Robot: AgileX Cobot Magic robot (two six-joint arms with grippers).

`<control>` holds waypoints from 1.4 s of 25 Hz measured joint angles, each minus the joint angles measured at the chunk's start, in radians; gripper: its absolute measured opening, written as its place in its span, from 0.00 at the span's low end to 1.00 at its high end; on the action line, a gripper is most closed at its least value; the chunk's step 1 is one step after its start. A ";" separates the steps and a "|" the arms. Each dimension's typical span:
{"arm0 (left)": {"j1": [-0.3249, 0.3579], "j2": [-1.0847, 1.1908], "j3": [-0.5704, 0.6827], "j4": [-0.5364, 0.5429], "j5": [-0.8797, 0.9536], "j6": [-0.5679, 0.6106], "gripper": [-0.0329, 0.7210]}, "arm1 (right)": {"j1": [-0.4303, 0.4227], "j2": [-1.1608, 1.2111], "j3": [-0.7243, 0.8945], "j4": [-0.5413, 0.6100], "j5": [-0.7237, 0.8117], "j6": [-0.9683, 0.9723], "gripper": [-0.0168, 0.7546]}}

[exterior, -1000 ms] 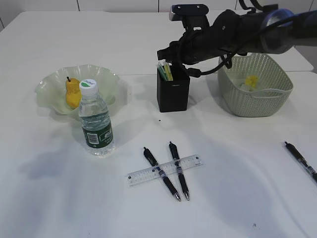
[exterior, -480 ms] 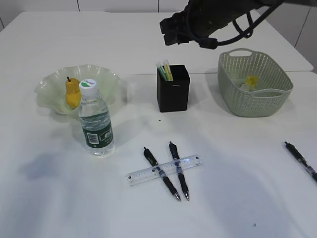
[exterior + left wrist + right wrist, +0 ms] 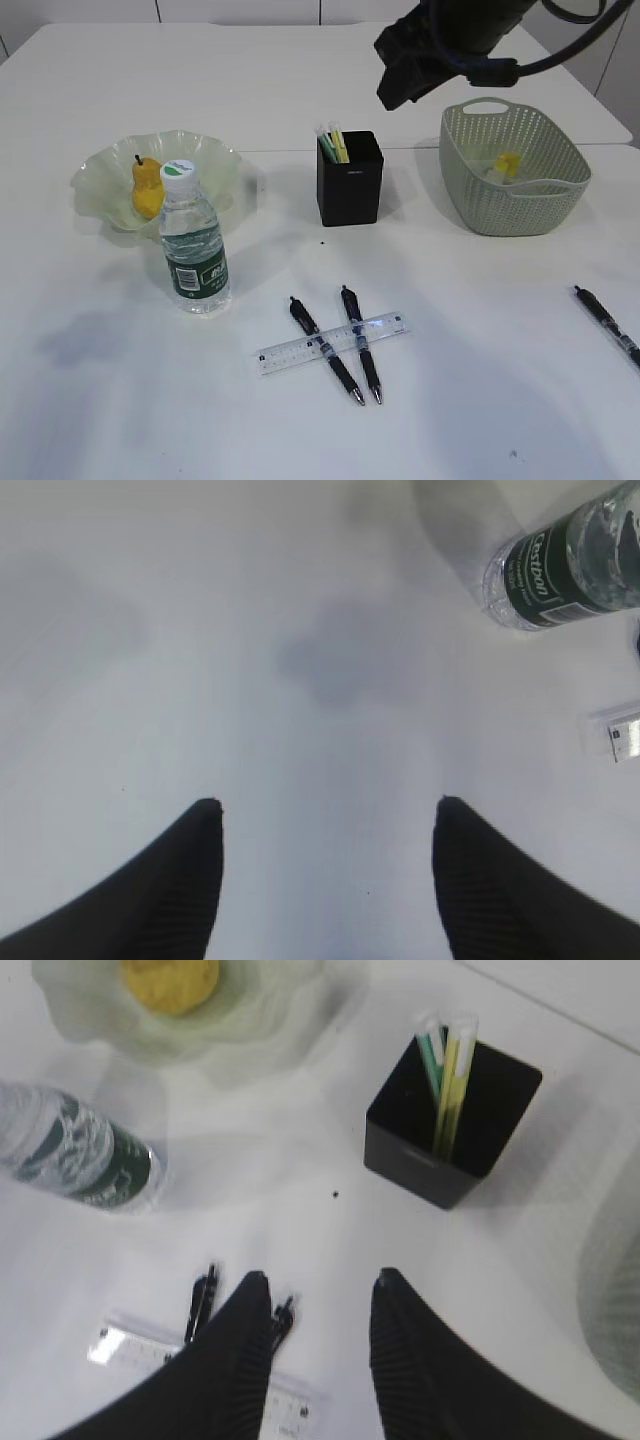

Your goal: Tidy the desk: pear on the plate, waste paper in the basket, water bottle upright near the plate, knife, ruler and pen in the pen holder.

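The desk [image 3: 120, 400] lies bare under the left gripper [image 3: 325, 815], whose jaws stand wide apart, empty. The basket [image 3: 515, 195] (yellow waste paper [image 3: 508, 163] inside) sits just right of the raised right gripper [image 3: 318, 1295], parted, holding nothing. Ahead of it lie the plate [image 3: 270, 1020] with the pear [image 3: 170, 982], the upright water bottle [image 3: 75, 1150], the pen holder [image 3: 455, 1125]; beneath it, the ruler [image 3: 125, 1345] crossed by two pens [image 3: 325, 348].

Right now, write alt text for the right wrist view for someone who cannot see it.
The right claw hangs open and empty above a white desk, over two pens lying across a clear ruler. Beyond stand a black pen holder with green and yellow sticks inside, a water bottle and a green plate holding a pear.
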 joint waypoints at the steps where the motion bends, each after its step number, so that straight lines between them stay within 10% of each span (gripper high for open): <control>1: 0.000 0.000 0.000 0.000 0.000 0.000 0.66 | 0.000 -0.009 0.000 -0.025 0.032 0.006 0.35; 11: 0.000 0.000 0.000 0.000 0.012 0.000 0.66 | 0.007 -0.155 0.112 -0.108 0.093 0.026 0.35; 21: 0.000 0.000 0.000 0.000 0.017 0.000 0.66 | 0.220 -0.179 0.284 -0.294 0.093 0.024 0.35; 35: 0.000 0.000 0.000 0.000 0.017 0.000 0.66 | 0.222 -0.179 0.295 -0.315 0.095 -0.026 0.35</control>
